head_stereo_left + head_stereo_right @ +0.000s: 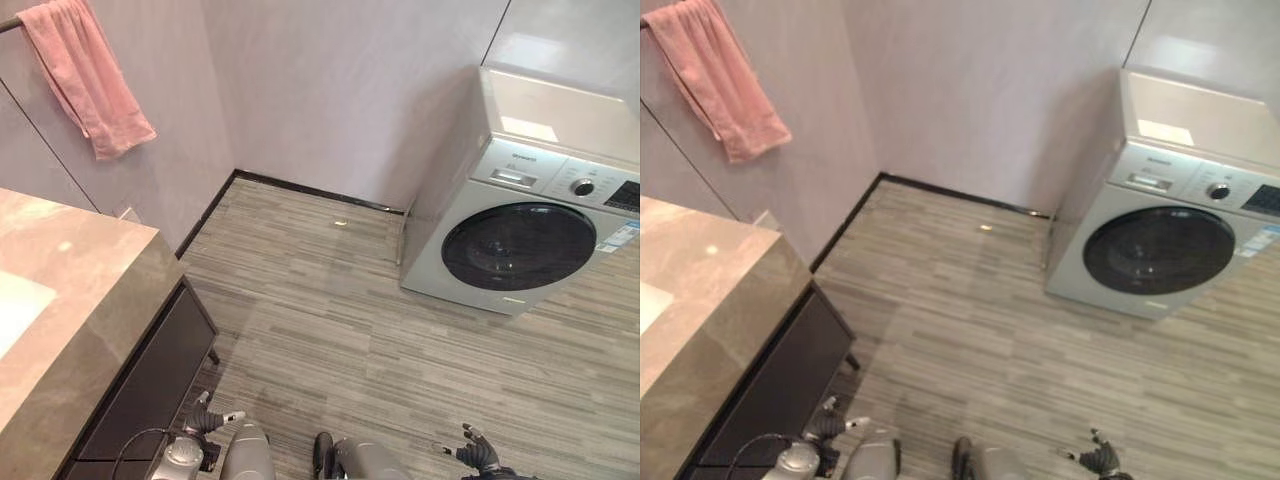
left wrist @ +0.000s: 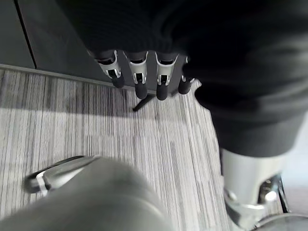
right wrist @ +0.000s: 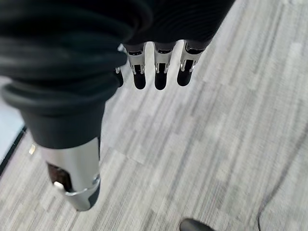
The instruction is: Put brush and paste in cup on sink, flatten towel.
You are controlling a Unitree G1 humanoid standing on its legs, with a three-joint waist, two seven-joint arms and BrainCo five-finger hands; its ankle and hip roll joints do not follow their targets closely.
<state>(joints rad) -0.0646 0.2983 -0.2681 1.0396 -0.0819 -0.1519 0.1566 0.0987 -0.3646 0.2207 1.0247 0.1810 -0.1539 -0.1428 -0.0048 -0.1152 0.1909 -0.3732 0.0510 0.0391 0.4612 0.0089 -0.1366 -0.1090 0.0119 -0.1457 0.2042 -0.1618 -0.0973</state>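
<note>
I look down into a bathroom corner; pale wall panels meet a floor of grey striped planks, with a dark skirting along the base of the wall; a front-loading washing machine stands against the far wall on my right, its round dark door closed. On my left runs the table, a brown stone counter over a dark cabinet, with the pale edge of the sink sunk into it. Above that, a pink towel hangs bunched and lopsided from a rail, well apart from both hands; I cannot see a brush, paste or cup anywhere here.

My left hand hangs low beside the cabinet; its wrist view shows the fingers straight and slack, holding nothing. My right hand hangs low over bare floor, its fingers likewise loose and apart, empty.

I judge the task barely begun; the risk is that I reach toward the counter blind, since most of its top lies outside my sight, and knock something over; my left arm is also close to the cabinet front and could catch it when raised.
</note>
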